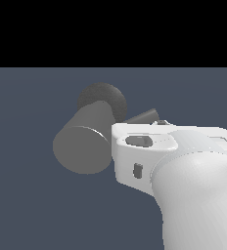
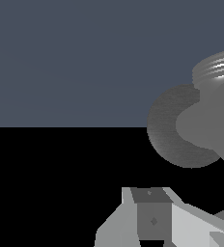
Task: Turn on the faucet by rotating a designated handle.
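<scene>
The white claw (image 1: pixel 135 146) sits against the grey faucet (image 1: pixel 83 144), its handle (image 1: pixel 144 117) just behind, fingers hidden, grip unclear; turning apparently remains.

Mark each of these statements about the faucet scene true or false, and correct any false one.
1. The faucet has a thick grey cylindrical body. True.
2. The handle is thicker than the faucet body. False: it is far slimmer.
3. In the exterior view, the arm is at the faucet's right. True.
4. The arm is red. False: it is white.
5. The pincer visibly grips the handle. False: no view shows a grip.
</scene>
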